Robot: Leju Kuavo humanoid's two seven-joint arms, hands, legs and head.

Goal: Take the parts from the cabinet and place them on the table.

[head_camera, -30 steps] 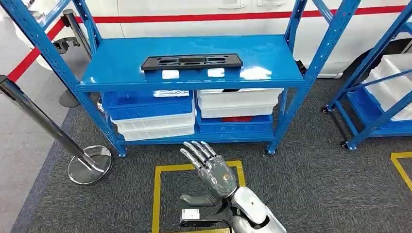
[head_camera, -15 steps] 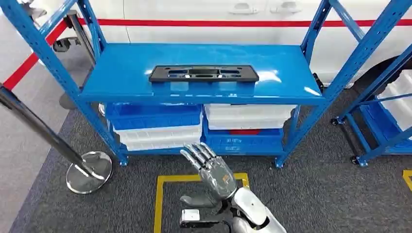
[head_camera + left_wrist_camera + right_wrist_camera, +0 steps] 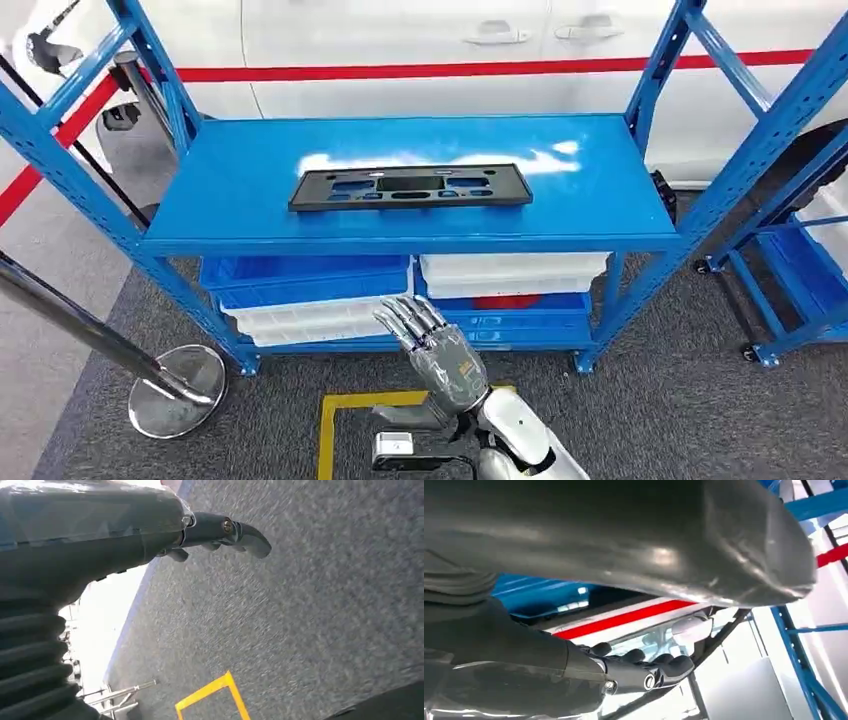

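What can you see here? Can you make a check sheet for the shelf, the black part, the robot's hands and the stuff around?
Surface: blue shelf top, shiny, with bright glare patches.
Job's things: one long flat black part lies on the shelf top, near the middle, untouched.
Clutter: blue and white bins stacked on the shelf below.
Hands: right hand raised in front of the rack, below the shelf top, fingers spread, holding nothing. Left hand hangs over grey carpet, holding nothing; fingers curled.
Cables: nothing seen.
Surroundings: grey carpet, yellow floor marking, metal barrier post, second blue rack, white vehicle with a red stripe behind.
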